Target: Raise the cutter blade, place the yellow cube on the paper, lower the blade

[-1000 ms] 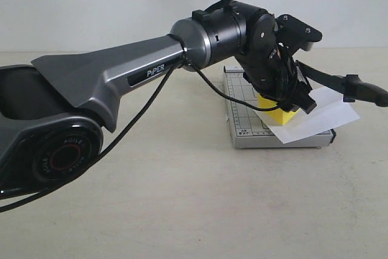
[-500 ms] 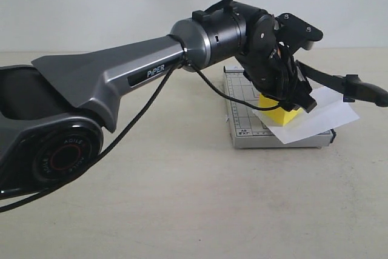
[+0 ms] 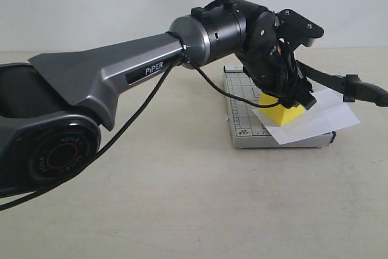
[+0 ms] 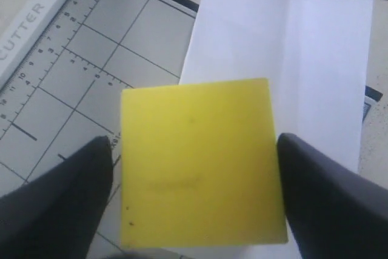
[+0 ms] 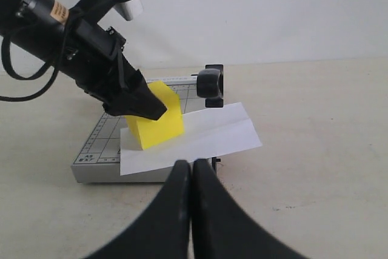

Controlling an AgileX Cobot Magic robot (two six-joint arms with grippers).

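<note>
The yellow cube (image 3: pixel 280 113) rests on the paper (image 3: pixel 330 116), which lies across the grey gridded trimmer base (image 3: pixel 239 98). My left gripper (image 3: pixel 300 100) hangs over the cube's top, open. In the left wrist view its dark fingers (image 4: pixel 73 192) stand on either side of the yellow cube (image 4: pixel 200 162) with a thin gap showing. The cutter blade (image 3: pixel 339 83) is raised, its thick handle (image 3: pixel 367 94) off to the right above the paper. My right gripper (image 5: pixel 193 168) is shut and empty, well above the table just in front of the trimmer base (image 5: pixel 100 144).
The left arm's long grey link (image 3: pixel 109 83) crosses the left half of the exterior view, with a black cable (image 3: pixel 139 119) hanging under it. A beige tabletop (image 3: pixel 194 204) surrounds the trimmer. A pale wall stands behind.
The left gripper has lifted slightly off the cube and its jaws have widened a little. The cube stays on the paper. The right gripper has not moved.
</note>
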